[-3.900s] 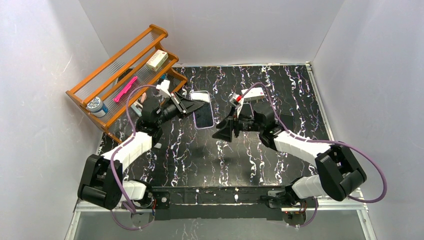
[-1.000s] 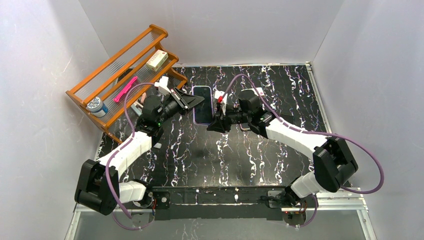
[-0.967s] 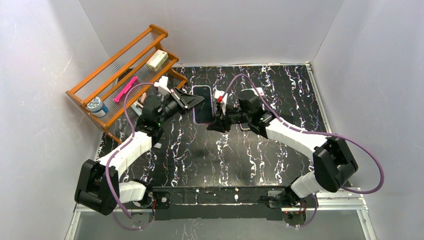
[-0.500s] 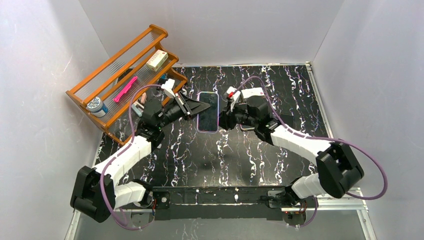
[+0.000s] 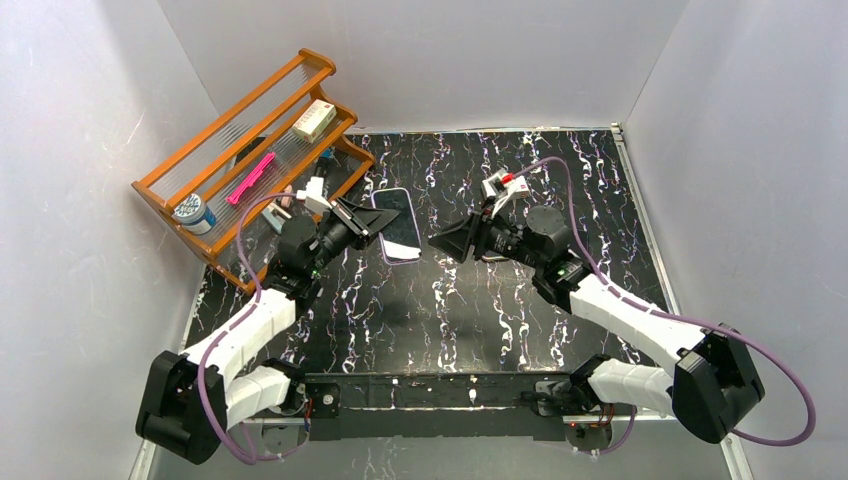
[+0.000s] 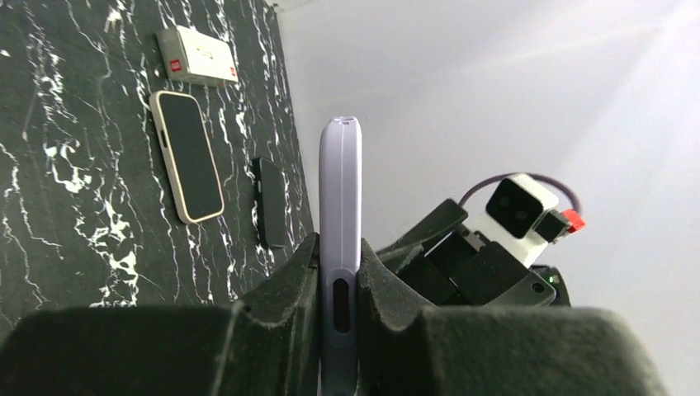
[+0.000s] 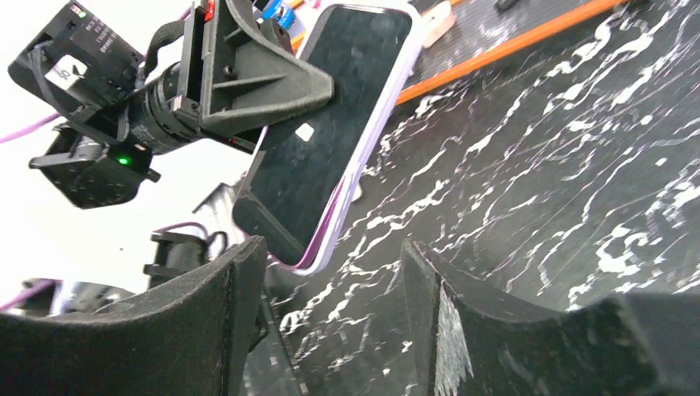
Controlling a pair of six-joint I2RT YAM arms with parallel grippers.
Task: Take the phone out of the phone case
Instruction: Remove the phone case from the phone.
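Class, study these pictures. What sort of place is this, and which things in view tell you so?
Probably a robot test booth: plain white walls box in a black marbled table, two robot arms are bolted at its near edge, and a wooden rack holds small items.

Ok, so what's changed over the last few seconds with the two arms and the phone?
The right end effector let go of the cased phone, opened and drew back to the right. The left end effector shifted the phone slightly leftward. Unchanged: the left stays clamped on it, case still on; the rack hasn't moved.
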